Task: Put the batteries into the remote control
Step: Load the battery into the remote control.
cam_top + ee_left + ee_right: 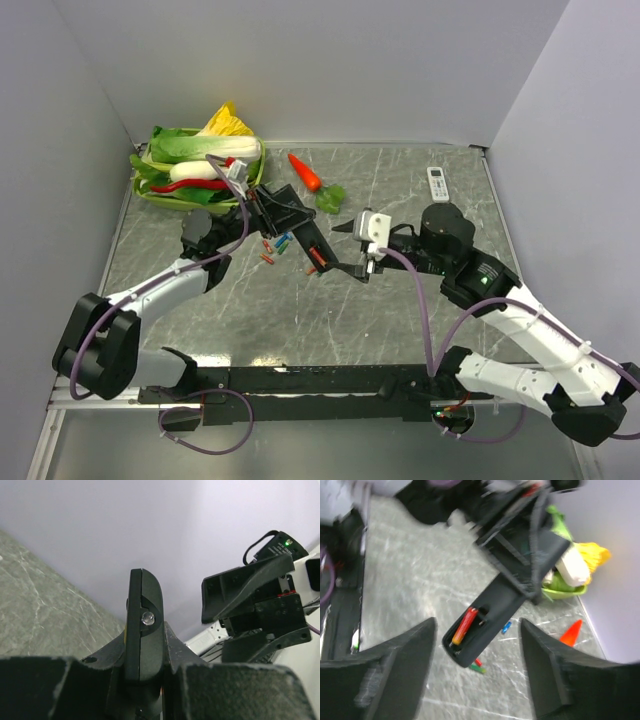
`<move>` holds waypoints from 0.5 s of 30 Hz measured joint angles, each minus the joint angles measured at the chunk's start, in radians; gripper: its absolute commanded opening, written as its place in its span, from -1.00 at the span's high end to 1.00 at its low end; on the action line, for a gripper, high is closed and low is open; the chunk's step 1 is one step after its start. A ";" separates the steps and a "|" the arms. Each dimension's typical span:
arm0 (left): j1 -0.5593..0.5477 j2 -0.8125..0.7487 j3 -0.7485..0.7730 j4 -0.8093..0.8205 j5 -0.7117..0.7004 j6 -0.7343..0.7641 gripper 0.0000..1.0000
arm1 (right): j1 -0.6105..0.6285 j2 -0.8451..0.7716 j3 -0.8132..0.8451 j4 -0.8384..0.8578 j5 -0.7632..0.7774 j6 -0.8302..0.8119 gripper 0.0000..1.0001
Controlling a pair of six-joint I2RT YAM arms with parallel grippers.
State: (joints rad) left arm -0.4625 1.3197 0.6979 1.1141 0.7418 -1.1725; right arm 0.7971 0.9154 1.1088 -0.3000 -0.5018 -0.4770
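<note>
Black left gripper [268, 207] clamps the remote control [312, 245] edge-on, its arm stretched in from the near left. The right gripper [342, 248] gapes wide facing the remote's near end, where one red battery [464, 626] sits inside. Loose batteries [277, 245] lie on the tabletop [250, 310] just left.

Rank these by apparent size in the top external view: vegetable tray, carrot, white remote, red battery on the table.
1. vegetable tray
2. carrot
3. white remote
4. red battery
</note>
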 measured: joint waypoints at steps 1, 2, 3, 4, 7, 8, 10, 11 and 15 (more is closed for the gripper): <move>0.000 0.000 0.008 -0.010 0.010 0.001 0.96 | -0.002 0.008 0.008 -0.024 -0.021 -0.033 -0.20; 0.000 0.000 0.019 -0.027 0.023 0.005 0.96 | -0.002 0.019 0.014 -0.042 -0.037 -0.064 -0.15; 0.000 0.000 0.031 -0.042 0.032 0.008 0.96 | -0.002 0.031 0.023 -0.062 -0.051 -0.095 -0.10; 0.000 0.000 0.042 -0.063 0.042 0.014 0.96 | -0.002 0.043 0.030 -0.080 -0.066 -0.122 -0.01; 0.000 -0.004 0.071 -0.139 0.066 0.047 0.96 | -0.003 0.071 0.051 -0.129 -0.092 -0.183 0.06; 0.000 -0.006 0.084 -0.177 0.074 0.063 0.96 | -0.003 0.077 0.058 -0.141 -0.098 -0.200 0.07; 0.000 -0.011 0.104 -0.245 0.084 0.091 0.96 | -0.003 0.088 0.074 -0.161 -0.113 -0.226 0.11; 0.000 -0.014 0.114 -0.276 0.086 0.105 0.96 | -0.003 0.093 0.082 -0.167 -0.121 -0.236 0.12; 0.000 -0.027 0.141 -0.374 0.105 0.150 0.96 | -0.003 0.111 0.111 -0.189 -0.140 -0.269 0.14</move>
State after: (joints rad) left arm -0.4625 1.2926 0.8387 0.7399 0.8463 -1.0222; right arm 0.7937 1.0260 1.2194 -0.4889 -0.6422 -0.7464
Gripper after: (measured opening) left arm 0.218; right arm 0.438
